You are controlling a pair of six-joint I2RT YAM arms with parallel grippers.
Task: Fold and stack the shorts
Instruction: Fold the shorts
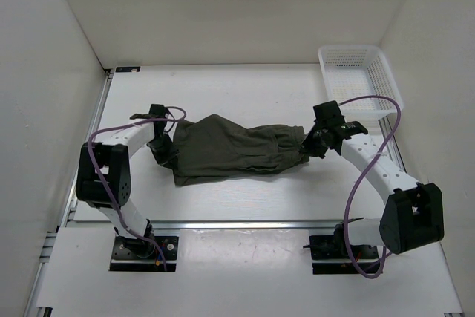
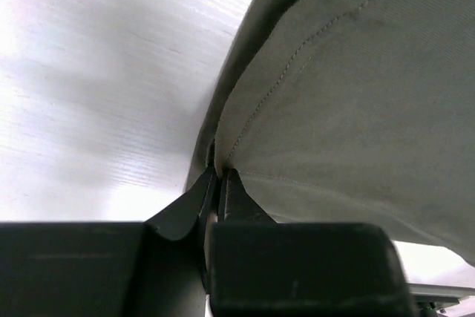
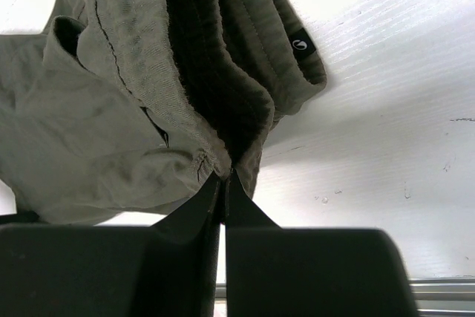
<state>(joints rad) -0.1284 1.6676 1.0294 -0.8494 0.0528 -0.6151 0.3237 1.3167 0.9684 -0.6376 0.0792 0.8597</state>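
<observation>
left pincer (image 2: 219, 174): is clamping its two dark fingers together on a stitched corner of the shorts (image 1: 230, 150), with the cloth pinched between the tips and no gap showing.
right pincer (image 3: 224, 177): is squeezing shut on the opposite end of the garment, biting the gathered, ribbed edge where the layers are bunching together.
cloth at the left grip: is fanning up and to the right from the fingertips in the left wrist view, with a line of pale stitching (image 2: 297, 64) running along a seam.
cloth at the right grip: is hanging in thick folds above the fingers in the right wrist view, and a small black tag (image 3: 302, 43) with a white mark is showing on the outer fold.
shorts as a whole: are stretching sideways between the two pincers across the middle of the table (image 1: 245, 94), wrinkling along their length and bunching most at the right end. The lower left corner is drooping toward the near edge. I cannot tell whether the cloth is resting on the surface or hanging just above it.
left arm (image 1: 111, 161): is reaching in from the left, with its purple cable looping over the wrist.
right arm (image 1: 378, 168): is reaching in from the right, with its purple cable (image 1: 355, 183) arching wide.
basket (image 1: 387, 79): is sitting, white and meshed, in the far right corner of the table, apart from the shorts and just behind the right wrist.
</observation>
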